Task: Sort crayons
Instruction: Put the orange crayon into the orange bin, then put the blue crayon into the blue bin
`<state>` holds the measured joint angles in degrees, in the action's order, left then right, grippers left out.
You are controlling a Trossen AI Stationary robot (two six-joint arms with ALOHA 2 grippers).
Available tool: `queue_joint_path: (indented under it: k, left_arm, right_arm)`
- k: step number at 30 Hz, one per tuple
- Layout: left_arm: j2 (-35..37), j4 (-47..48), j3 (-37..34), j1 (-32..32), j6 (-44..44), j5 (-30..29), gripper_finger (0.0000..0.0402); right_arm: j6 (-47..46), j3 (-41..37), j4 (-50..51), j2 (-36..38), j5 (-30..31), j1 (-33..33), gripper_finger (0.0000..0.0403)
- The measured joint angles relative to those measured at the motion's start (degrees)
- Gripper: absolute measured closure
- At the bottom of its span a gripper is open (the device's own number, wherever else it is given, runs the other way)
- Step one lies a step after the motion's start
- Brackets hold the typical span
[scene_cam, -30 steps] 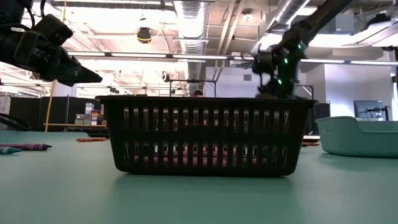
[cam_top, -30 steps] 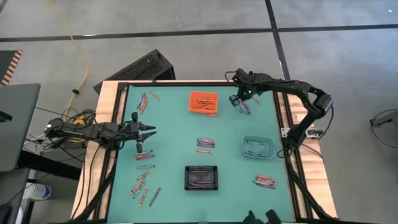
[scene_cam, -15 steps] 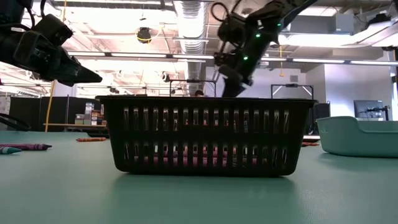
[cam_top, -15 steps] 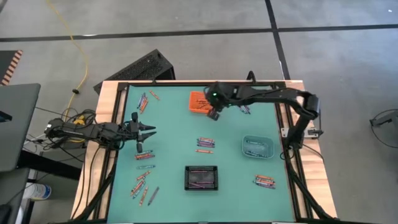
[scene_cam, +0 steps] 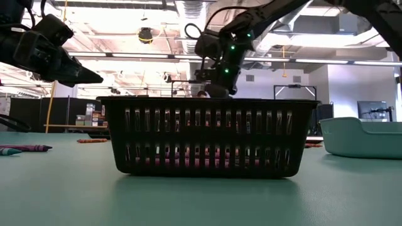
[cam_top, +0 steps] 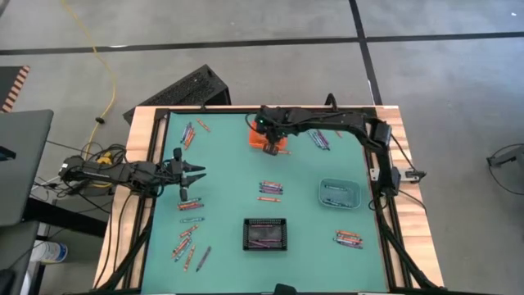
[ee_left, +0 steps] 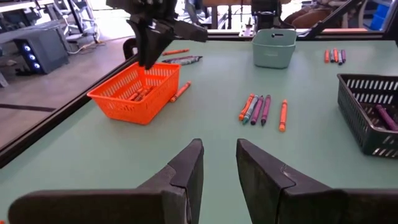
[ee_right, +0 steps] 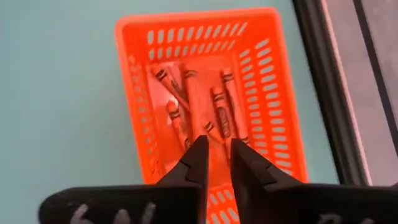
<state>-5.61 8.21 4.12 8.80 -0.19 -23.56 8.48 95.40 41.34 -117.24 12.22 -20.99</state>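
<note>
Now the right gripper (cam_top: 271, 144) hangs over the orange bin (cam_top: 260, 129) at the far side of the table (cam_top: 229, 180). From above, the arm hides part of this bin, so its content is not visible there. The right wrist view looks straight down into the orange bin (ee_right: 208, 99) and shows several orange crayons (ee_right: 219, 109) lying on its floor; the two dark fingers (ee_right: 194, 163) stand with a narrow gap between them, and nothing is seen between the tips.

The left gripper (cam_top: 195, 172) hovers above the left part of the table, near a small group of crayons (cam_top: 189, 201). In the left wrist view its fingers (ee_left: 189, 171) are narrowly apart and hold nothing. This view also shows, farther off, the orange bin (ee_left: 135, 93) with one orange crayon (ee_left: 181, 91) lying just beside it on the table, a row of orange and purple crayons (ee_left: 261, 109) in the middle, the black bin (ee_left: 372, 118) with purple crayons inside, and the teal bin (ee_left: 273, 48) behind.

From above, more crayons lie scattered: near the far left corner (cam_top: 189, 133), near the front left (cam_top: 187, 246), in the centre (cam_top: 271, 188), beside the right arm (cam_top: 319, 140) and at the front right (cam_top: 348, 239). The teal bin (cam_top: 339, 192) holds a few.

The low view is mostly filled by the black bin (scene_cam: 207, 135); several crayons lie at its left.
</note>
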Motion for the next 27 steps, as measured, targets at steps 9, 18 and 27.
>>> queue_joint_path:
  k: [9,18,27]
  left_arm:
    - [0.0,0.0,0.0,0.0,0.0,0.3,0.0316]
    - [0.0,0.0,0.0,0.0,0.0,0.3,0.0316]
    - [0.0,0.0,0.0,0.0,0.0,0.3,0.0316]
  right_arm:
    - [-5.5,7.2,8.7,2.1,0.5,1.1,0.0326]
    - [-15.9,8.0,12.8,6.6,-1.2,9.0,0.0326]
    - [-26.6,8.0,34.2,6.5,-12.9,25.4,0.0326]
